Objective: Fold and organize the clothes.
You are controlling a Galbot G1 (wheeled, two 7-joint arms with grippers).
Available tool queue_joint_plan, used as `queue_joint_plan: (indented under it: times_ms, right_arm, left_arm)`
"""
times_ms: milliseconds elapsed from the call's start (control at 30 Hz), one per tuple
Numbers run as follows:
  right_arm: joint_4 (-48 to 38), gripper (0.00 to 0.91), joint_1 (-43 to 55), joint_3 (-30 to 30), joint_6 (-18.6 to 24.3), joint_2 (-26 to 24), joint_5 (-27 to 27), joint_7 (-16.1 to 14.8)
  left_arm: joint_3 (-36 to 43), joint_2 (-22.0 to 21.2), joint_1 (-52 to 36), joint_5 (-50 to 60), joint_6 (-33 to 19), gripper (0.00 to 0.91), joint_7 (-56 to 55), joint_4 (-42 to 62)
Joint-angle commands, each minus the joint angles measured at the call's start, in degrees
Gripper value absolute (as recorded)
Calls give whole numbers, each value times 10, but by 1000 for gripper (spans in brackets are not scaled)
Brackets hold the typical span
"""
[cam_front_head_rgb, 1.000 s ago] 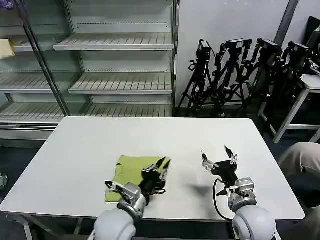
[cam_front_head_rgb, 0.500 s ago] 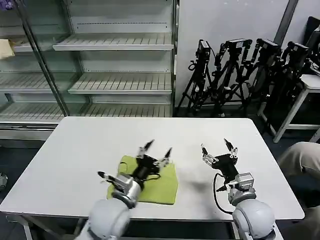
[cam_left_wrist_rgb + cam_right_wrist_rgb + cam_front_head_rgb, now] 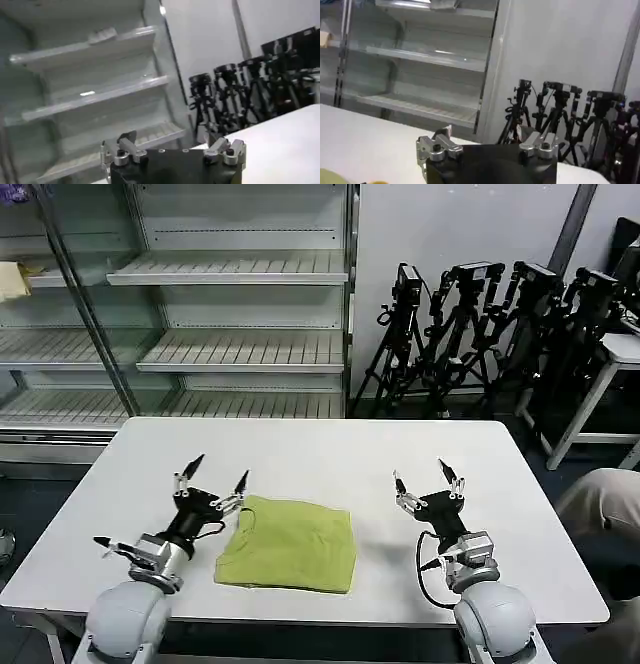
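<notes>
Left gripper (image 3: 214,471): raised above white table (image 3: 330,449), fingers spread wide, holding nothing, just left of shirt. Lime T-shirt (image 3: 291,544): folded into flat rectangle, near front edge. Right gripper (image 3: 427,478): wide open, empty, well right.

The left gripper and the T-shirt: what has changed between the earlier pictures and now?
The left gripper, which was over the T-shirt a second ago, has drawn back to the robot's left, open, off the cloth. The T-shirt now lies as a flat folded rectangle on the table. The right gripper stayed open over the table to the right, shifting only slightly.
</notes>
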Motion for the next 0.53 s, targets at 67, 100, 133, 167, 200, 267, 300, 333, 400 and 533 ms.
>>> queue_joint_plan:
  times_ms: [67, 100, 133, 167, 200, 267, 300, 333, 400, 533]
  right_arm:
    - [-3, 907, 1, -5, 17, -1, -27, -2]
    - [-2, 907, 1, -5, 18, -1, -27, -2]
    - [-1, 907, 2, -6, 19, 1, -27, -2]
    - [1, 907, 2, -6, 19, 2, -26, -1]
    - [2, 907, 2, -6, 19, 3, -26, 0]
    - [2, 907, 4, -6, 20, 6, -27, 1]
    - [1, 907, 6, -7, 20, 7, -27, 2]
    - [0, 907, 6, -6, 20, 9, -28, 5]
    - [-2, 907, 8, -5, 21, 13, -35, 5]
    - [0, 907, 8, 1, 25, 18, -50, 5]
  left_arm:
    - [-94, 21, 31, 3, -51, 907, 18, 30]
    - [-96, 22, 31, 3, -51, 907, 18, 31]
    - [-100, 24, 32, 3, -51, 907, 18, 35]
    - [-102, 24, 33, 2, -51, 907, 18, 36]
    - [-104, 25, 34, 2, -52, 907, 19, 38]
    - [-107, 29, 37, 0, -51, 907, 18, 40]
    - [-107, 31, 37, -2, -51, 907, 18, 39]
    - [-107, 32, 38, -3, -51, 907, 18, 39]
    - [-107, 38, 37, -5, -50, 907, 18, 39]
    - [-105, 46, 37, -5, -55, 907, 13, 46]
